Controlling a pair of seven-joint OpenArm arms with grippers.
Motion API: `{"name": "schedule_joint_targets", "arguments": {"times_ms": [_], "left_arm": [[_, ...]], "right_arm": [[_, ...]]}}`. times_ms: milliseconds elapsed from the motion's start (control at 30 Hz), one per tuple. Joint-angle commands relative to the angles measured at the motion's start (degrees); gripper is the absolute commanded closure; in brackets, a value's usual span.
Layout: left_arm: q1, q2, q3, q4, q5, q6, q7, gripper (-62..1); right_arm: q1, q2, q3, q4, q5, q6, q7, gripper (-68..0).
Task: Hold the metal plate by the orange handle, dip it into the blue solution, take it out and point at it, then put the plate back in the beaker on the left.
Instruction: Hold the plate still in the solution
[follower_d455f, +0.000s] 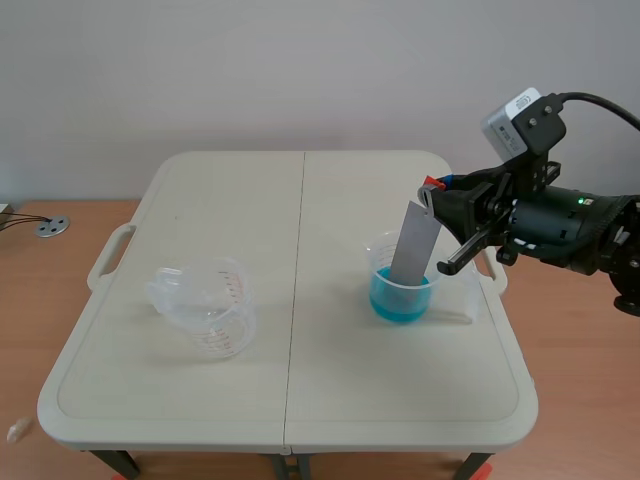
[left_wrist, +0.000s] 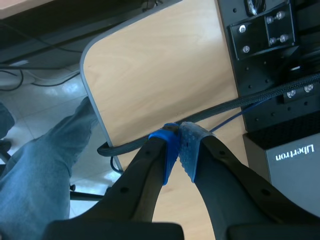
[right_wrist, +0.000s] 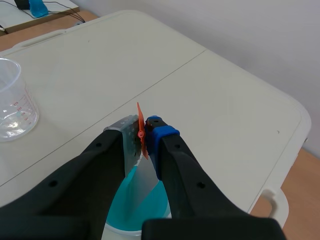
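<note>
Table (follower_d455f: 220, 200) bearing two beakers: empty beaker (follower_d455f: 215, 312) at left, beaker of blue solution (follower_d455f: 402, 292) at right. Metal plate (follower_d455f: 412, 245), tilted, lower end inside the blue solution; my right pincer (right_wrist: 142, 134) is clamped on its orange handle (right_wrist: 140, 117). My left pincer (left_wrist: 179, 136), above a wooden desk (left_wrist: 160, 65), is closed on nothing.

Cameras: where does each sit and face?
Scene view: between the arms, looks across the table; right arm shows.
Left wrist view: off the table, above wooden desk and person's leg; left gripper shut.
Right wrist view: looks down past right gripper, shut on orange handle.
Shared, scene and right wrist: metal plate in blue solution.
</note>
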Motion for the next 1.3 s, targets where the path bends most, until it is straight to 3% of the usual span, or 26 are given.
{"name": "schedule_joint_targets", "arguments": {"times_ms": [0,267,533,900,1267], "left_arm": [[0.0,-0.2,-0.2,0.6,0.0,-0.1,-0.4,-3.4],[0.0,-0.2,-0.2,0.6,0.0,-0.1,-0.4,-3.4],[0.0,-0.2,-0.2,0.6,0.0,-0.1,-0.6,-3.4],[0.0,-1.3,-0.3,3.4,0.0,0.2,-0.5,-3.4],[0.0,-9.4,-8.7,16.7,-0.5,0.3,0.4,-3.4]], "right_arm": [[0.7,0.1,-0.3,0.0,0.0,0.5,0.2,-1.3],[0.9,0.2,-0.3,1.1,0.0,0.5,1.0,-1.3],[0.8,0.5,0.2,7.3,1.2,0.5,-2.3,-1.3],[0.5,2.1,1.1,14.8,9.6,0.5,-9.5,-1.3],[0.5,5.4,1.6,21.6,19.3,0.5,-15.9,-1.3]]}}
